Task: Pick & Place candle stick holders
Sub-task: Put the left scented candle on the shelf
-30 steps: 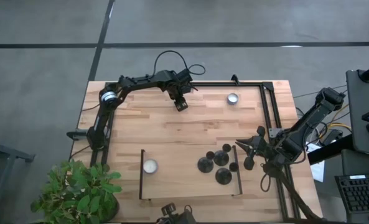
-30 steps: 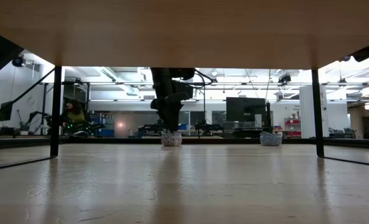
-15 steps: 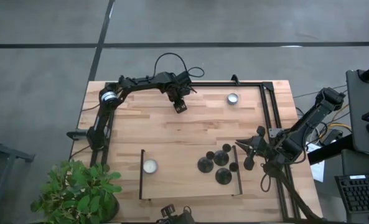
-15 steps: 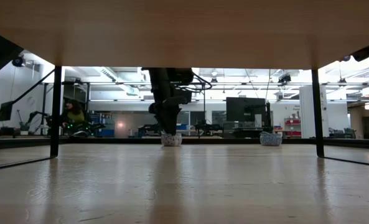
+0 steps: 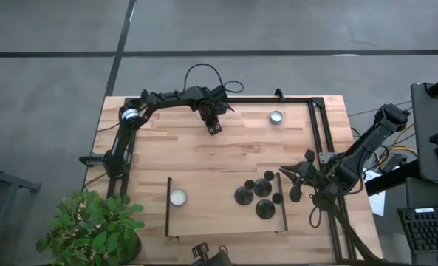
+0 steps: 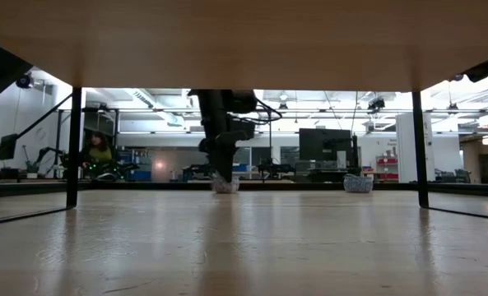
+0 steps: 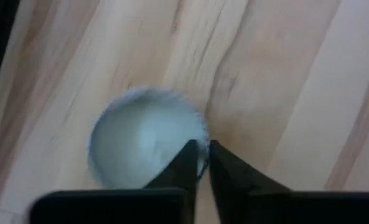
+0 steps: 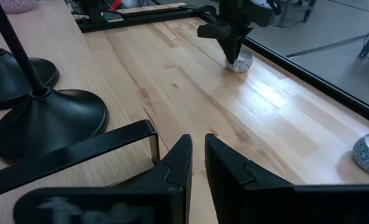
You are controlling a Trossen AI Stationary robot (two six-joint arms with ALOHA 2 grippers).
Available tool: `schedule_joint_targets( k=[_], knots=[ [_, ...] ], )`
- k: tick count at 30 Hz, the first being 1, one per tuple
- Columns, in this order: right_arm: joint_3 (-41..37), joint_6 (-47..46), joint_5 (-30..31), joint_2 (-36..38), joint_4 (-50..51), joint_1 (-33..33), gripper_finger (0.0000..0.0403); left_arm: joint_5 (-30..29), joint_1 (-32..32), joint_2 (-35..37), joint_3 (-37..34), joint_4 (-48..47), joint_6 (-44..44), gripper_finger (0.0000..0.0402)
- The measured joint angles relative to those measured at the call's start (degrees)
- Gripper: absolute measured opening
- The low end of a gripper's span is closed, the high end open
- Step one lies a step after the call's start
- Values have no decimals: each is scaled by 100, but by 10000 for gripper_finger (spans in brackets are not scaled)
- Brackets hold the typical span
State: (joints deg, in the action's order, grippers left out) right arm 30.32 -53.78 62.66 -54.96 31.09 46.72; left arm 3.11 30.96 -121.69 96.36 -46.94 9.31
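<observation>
Black metal candle stick holders (image 5: 257,193) are all bunched together inside the low frame (image 5: 281,202) at the near right of the wooden table (image 5: 167,155), and nothing's touching them. The left gripper (image 5: 214,129) is way over at the far edge, down on a little tealight (image 7: 145,135) instead. From its wrist camera the fingers (image 7: 181,168) look nearly pinched together right on the candle's rim, so it seems to be nipping the thin wall rather than wrapping the whole thing.

That's where I'd worry. A pinch on a thin rim like that could slip or tip the candle once the arm lifts, and a round one would probably roll off across the boards. The speckled, stone-like cup shouldn't crumple, though.

The right gripper (image 8: 196,163) is parked at the table's right edge just beside the holders, fingers almost closed, holding nothing. If it swings in carelessly, the frame rail (image 8: 78,152) and the nearest holder's base (image 8: 47,121) are right in its path, easy to knock.

Another tealight (image 5: 276,117) sits far right, one more (image 5: 177,197) inside the frame.
</observation>
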Motion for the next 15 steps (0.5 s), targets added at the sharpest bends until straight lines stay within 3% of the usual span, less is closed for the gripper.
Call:
schedule_joint_targets(
  k=[2,9,15],
  knots=[
    [-1,0,-1,0,0,0,38,-56,-5,0,2,1,14,9],
    [-1,16,-1,0,-2,0,38,-183,-66,35,178,-545,134,2],
    [-1,15,-12,0,-22,0,38,-168,-302,579,380,-1295,117,1]
  ],
)
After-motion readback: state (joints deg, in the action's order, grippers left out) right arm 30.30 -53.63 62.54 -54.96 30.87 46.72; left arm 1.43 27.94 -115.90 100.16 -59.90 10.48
